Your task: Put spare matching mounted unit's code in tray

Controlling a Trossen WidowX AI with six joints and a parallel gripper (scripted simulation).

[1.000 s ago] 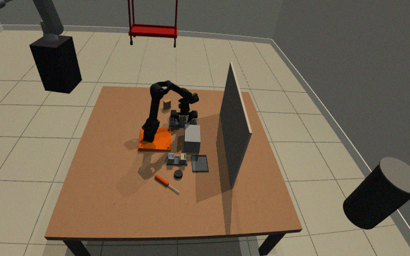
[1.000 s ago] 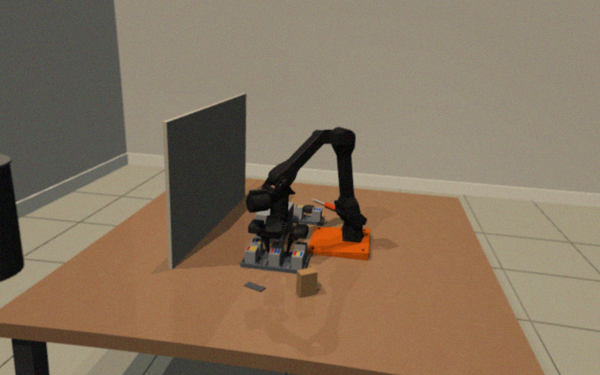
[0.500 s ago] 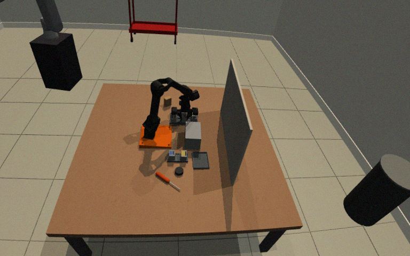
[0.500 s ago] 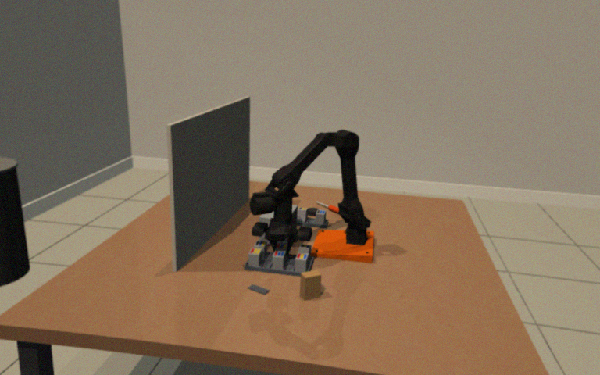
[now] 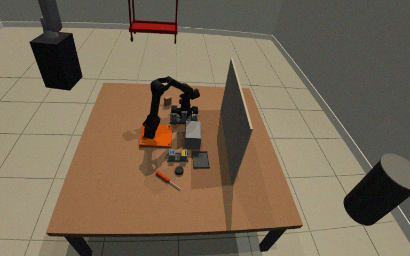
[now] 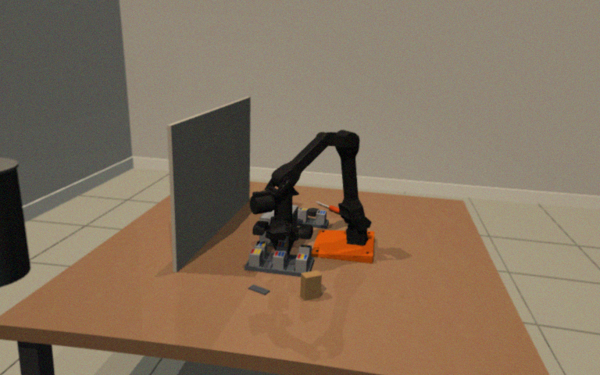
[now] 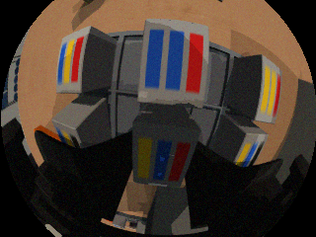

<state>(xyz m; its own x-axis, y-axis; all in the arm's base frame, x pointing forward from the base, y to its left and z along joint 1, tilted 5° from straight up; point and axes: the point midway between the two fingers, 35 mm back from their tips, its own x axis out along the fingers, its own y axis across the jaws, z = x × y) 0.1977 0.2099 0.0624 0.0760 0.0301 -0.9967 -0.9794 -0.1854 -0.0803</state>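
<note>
My gripper (image 5: pixel 184 113) (image 6: pixel 281 245) (image 7: pixel 162 136) points down at the spares rack (image 5: pixel 178 121) (image 6: pixel 278 270) (image 7: pixel 129 59). It is shut on the grey spare with yellow, blue and red stripes (image 7: pixel 163 159), in the middle of the row nearer the base. This spare is still low among the others. A spare with two blue stripes and a red one (image 7: pixel 175 61) stands just beyond it. Spares with other stripes stand left (image 7: pixel 96 59) and right (image 7: pixel 269 91). The dark tray (image 5: pixel 200 161) is empty. I see no readable part code and cannot tell which thing is the mounted unit.
A grey box (image 5: pixel 192 133) stands between rack and tray. A second holder with two striped units (image 5: pixel 178 156) is left of the tray, near a black puck (image 5: pixel 179 170) and screwdriver (image 5: pixel 163 176). A tall panel (image 5: pixel 235 120) (image 6: pixel 212 185) and tan block (image 5: pixel 167 101) (image 6: pixel 310 286) also stand here.
</note>
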